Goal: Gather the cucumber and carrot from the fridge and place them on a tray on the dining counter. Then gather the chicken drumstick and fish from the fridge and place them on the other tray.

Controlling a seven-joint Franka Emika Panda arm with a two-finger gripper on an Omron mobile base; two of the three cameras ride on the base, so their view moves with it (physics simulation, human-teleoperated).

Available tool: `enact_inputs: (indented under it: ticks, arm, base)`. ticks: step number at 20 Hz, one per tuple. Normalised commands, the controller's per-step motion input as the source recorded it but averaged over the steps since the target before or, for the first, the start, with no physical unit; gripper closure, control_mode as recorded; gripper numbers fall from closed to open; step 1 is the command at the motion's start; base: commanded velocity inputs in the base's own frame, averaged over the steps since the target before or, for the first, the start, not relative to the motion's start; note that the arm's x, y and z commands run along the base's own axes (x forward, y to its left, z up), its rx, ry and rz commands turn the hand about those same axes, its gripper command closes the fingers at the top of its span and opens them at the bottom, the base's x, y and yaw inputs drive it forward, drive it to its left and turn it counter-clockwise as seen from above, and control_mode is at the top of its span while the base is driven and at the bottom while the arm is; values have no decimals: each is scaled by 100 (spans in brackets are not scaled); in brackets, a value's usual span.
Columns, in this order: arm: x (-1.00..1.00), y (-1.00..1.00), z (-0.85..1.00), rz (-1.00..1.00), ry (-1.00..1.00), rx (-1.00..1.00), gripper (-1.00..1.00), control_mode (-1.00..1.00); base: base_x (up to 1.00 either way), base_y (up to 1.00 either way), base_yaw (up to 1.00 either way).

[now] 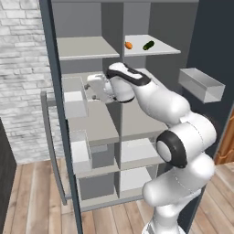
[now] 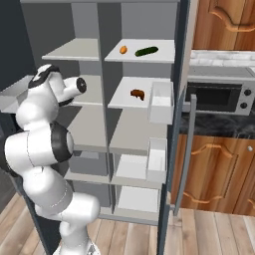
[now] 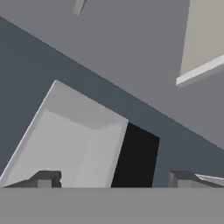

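Observation:
The fridge stands open. On its top right shelf [image 2: 159, 57] lie the orange carrot [image 1: 129, 45] [image 2: 123, 50] and, to the carrot's right, the dark green cucumber [image 1: 148, 45] [image 2: 146, 51]. One shelf lower sits the brown chicken drumstick [image 2: 137, 94]. The fish, the trays and the dining counter are out of view. My gripper [image 1: 91, 91] [image 3: 114, 178] is open and holds nothing. It reaches into the left half of the fridge at the second shelf level, below and left of the vegetables. In the hand view its fingertips [image 3: 46, 178] stand wide apart, facing a pale door bin [image 3: 74, 140].
Door bins [image 1: 75, 103] [image 2: 160, 102] hang on the open door beside the shelves, and another bin [image 1: 201, 84] juts out on the far right. A central divider [image 2: 103, 99] splits the shelves. A microwave [image 2: 219, 97] sits on the counter beyond the door handle [image 2: 185, 149].

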Motion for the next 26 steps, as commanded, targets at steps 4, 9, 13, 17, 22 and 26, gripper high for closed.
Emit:
enact_inputs:
  ticks: [4, 9, 13, 17, 22, 26]
  arm:
    - [-72, -13, 25, -7, -29, -37, -100, -100]
    - [-66, -36, 37, -8, -28, -38, -100, -100]
    - [-48, -59, 36, -9, -25, -40, -100, -100]
    - [-41, -67, 20, -13, -18, -34, -100, -100]
    - [-34, -70, 1, -19, -9, -25, -100, -100]
    - [-29, -60, -5, -16, -2, -14, -100, -100]
  base:
    - [0, 0, 0]
    - [0, 0, 0]
    - [0, 0, 0]
    - [0, 0, 0]
    - [0, 0, 0]
    - [0, 0, 0]
